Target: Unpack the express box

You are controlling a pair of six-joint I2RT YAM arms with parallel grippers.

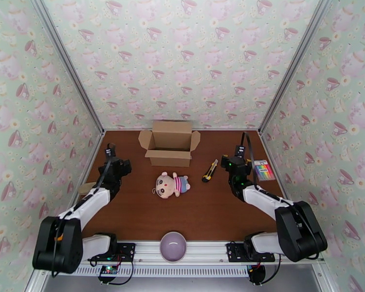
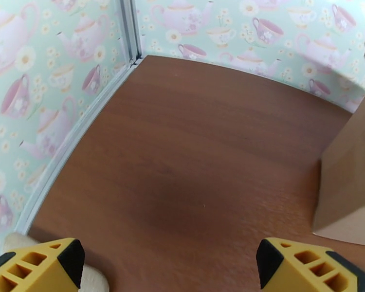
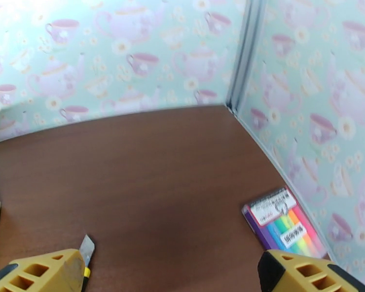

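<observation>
The express box (image 1: 170, 151) is seen opened ahead, between left gripper (image 2: 168, 261) and right gripper (image 3: 175, 268), both spread, empty; the doll (image 1: 173, 184) is out; unpacking is judged done; withdrawal is called for.

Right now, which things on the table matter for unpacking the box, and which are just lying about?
Job: express box, flaps open; utility knife, likely; doll, possibly its contents.
Lying about: highlighter pack; purple bowl; small tan piece.
</observation>
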